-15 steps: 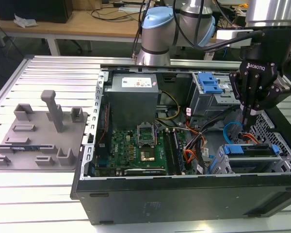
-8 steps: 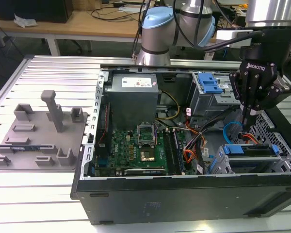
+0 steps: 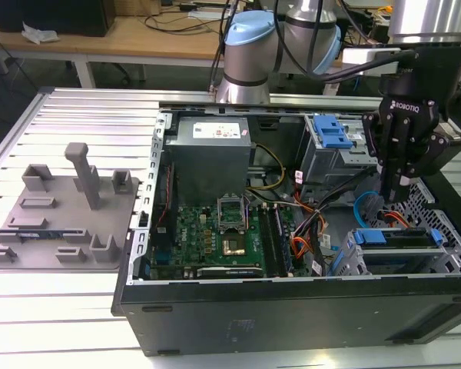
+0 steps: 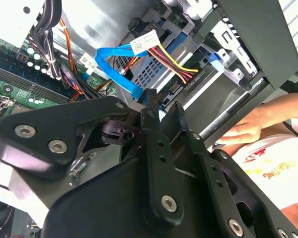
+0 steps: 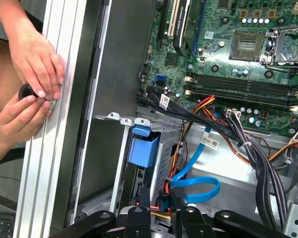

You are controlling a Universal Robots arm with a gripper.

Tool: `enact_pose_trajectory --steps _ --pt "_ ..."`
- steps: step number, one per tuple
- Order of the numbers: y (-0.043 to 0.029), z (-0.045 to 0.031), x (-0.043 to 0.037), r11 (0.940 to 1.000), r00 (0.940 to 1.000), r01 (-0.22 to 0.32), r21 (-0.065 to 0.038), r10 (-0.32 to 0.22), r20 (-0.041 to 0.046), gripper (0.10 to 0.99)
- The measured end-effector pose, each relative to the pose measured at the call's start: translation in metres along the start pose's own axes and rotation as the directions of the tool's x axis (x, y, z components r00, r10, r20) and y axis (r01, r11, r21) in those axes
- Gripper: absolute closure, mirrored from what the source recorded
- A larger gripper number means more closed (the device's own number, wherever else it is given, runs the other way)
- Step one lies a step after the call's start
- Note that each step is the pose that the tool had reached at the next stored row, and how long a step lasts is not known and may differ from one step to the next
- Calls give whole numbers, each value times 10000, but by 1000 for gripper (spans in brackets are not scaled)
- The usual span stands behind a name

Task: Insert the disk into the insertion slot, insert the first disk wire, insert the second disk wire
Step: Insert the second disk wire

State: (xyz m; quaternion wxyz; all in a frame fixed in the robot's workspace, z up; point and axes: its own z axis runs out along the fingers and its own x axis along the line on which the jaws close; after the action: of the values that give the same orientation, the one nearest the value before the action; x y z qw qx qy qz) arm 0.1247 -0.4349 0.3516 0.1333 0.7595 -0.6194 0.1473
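Observation:
The disk (image 3: pixel 392 238), framed by its blue carrier (image 5: pixel 144 148), lies inside the insertion slot (image 3: pixel 346 261), a grey perforated cage at the case's front on the exterior view's right. The second disk wire (image 4: pixel 114 57), a light-blue flat cable (image 5: pixel 201 188), loops just behind the cage. My gripper (image 3: pixel 392 198) hangs over that spot. In both wrist views its fingers (image 4: pixel 151 116) are still part open around the cable's black end plug (image 5: pixel 176 198), right at the disk's rear. A red, yellow and black wire bundle (image 4: pixel 176 64) ends in a black plug at the back of the cage.
The open computer case (image 3: pixel 292 307) holds a motherboard (image 3: pixel 223 231), a power supply (image 3: pixel 211 150) and a second grey drive unit with a blue latch (image 3: pixel 330 134). Black and orange cables (image 5: pixel 258 153) cross beside the cage. A person's hands (image 5: pixel 35 74) rest on the table rail outside the case wall.

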Motion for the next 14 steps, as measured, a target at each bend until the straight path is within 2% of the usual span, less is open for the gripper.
enact_pose_trajectory --steps 6,7,8,9,10,14 --pt "1 21 -9 10000 10000 0 0 0 1 792" --pt "1 25 -10 10000 10000 -1 2 1 8 804" --pt "1 27 -11 10000 10000 -2 3 2 18 871" --pt "1 29 -11 10000 10000 -4 10 4 53 871" --pt "1 31 -10 10000 10000 -6 17 6 88 925" --pt "2 39 -9 10000 9999 -7 24 7 123 925"
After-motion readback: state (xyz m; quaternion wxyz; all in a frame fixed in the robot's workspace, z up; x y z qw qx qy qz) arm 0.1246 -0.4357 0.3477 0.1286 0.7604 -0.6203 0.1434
